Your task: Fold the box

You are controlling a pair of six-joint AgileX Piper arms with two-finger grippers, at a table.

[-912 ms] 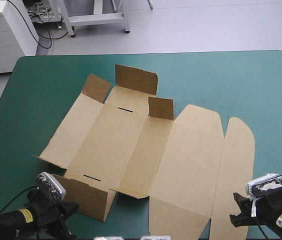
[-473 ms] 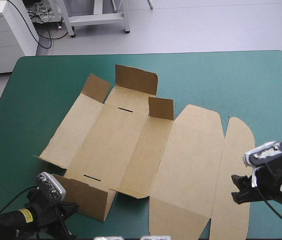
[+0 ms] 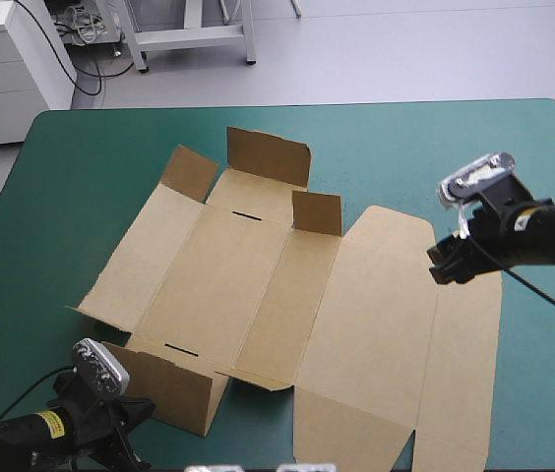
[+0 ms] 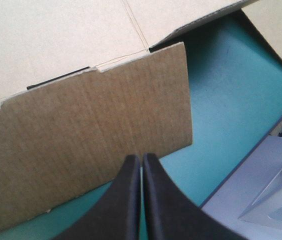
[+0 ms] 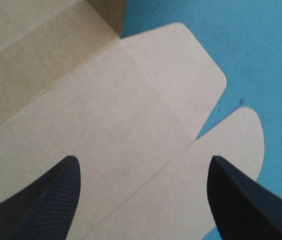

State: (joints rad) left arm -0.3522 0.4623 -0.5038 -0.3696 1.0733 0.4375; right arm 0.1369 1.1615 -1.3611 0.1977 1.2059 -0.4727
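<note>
The cut sheet of brown board, the box [image 3: 258,285], lies mostly flat in the middle of the teal-green table cover [image 3: 455,147], with small flaps raised at upper left and lower left. The right gripper [image 3: 445,264] hovers over its right panels. In the left wrist view, the left gripper [image 4: 141,165] has its black fingers pressed together and holds nothing; a standing flap is just ahead. In the right wrist view, the fingers stand wide apart and empty above the flat panels.

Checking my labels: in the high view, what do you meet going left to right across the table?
left gripper → box's angled corner flap → box's tall far flap → right gripper
</note>
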